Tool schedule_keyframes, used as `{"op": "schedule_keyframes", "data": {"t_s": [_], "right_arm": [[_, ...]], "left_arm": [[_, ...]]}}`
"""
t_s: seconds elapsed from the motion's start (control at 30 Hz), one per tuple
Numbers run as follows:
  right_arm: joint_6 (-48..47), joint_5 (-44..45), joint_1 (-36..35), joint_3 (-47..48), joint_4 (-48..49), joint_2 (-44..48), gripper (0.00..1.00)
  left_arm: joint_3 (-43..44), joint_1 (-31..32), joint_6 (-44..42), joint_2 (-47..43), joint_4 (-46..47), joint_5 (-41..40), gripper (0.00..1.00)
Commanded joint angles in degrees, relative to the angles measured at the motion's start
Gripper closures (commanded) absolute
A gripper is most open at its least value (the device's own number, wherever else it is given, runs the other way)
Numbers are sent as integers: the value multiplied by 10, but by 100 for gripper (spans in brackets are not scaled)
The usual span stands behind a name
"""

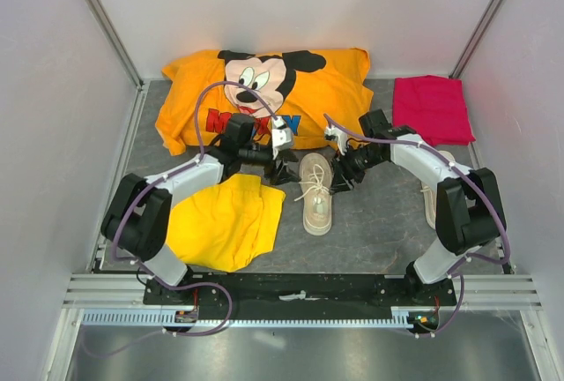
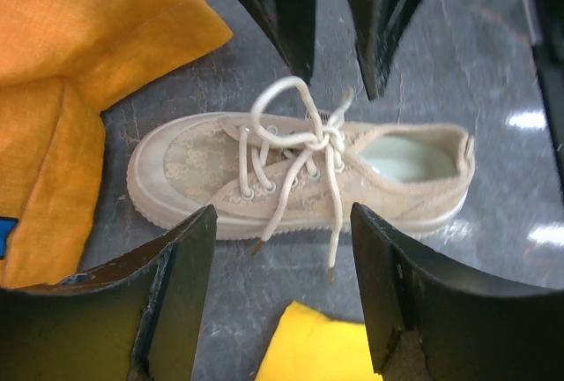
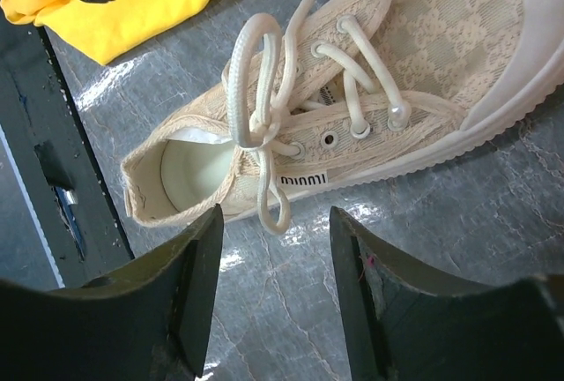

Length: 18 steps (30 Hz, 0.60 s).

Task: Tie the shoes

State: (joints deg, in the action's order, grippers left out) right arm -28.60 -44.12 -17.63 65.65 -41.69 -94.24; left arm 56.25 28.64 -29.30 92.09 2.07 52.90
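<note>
Bow (image 2: 304,130) on central sneaker (image 1: 316,194) looks tied, left gripper (image 2: 284,218) and right gripper (image 3: 275,218) parted wide, empty; the bow's loops need pulling tight next.

Bright, even light; glare spots on table (image 3: 273,310).

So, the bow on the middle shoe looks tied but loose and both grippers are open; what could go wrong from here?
1. The bow looks loose, and the left gripper and right gripper hang open close over it; a finger could catch a loop when lifting and pull it apart.
2. The other shoe lies partly hidden by the right arm, which might knock it.
</note>
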Motion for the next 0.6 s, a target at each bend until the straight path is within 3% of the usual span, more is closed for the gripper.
{"op": "schedule_keyframes", "data": {"t_s": [0.0, 0.3, 0.43, 0.57], "right_arm": [[-14, -15, -1, -12, 4, -8, 42], [2, -6, -1, -27, 31, -9, 58], [11, -11, 0, -31, 37, -8, 64], [15, -14, -1, -32, 39, -8, 78]], "left_arm": [[8, 15, 216, 29, 124, -24, 31], [16, 46, 378, 91, 198, -77, 32], [23, 48, 422, 111, 220, -81, 37], [21, 48, 444, 121, 246, -83, 48]]}}
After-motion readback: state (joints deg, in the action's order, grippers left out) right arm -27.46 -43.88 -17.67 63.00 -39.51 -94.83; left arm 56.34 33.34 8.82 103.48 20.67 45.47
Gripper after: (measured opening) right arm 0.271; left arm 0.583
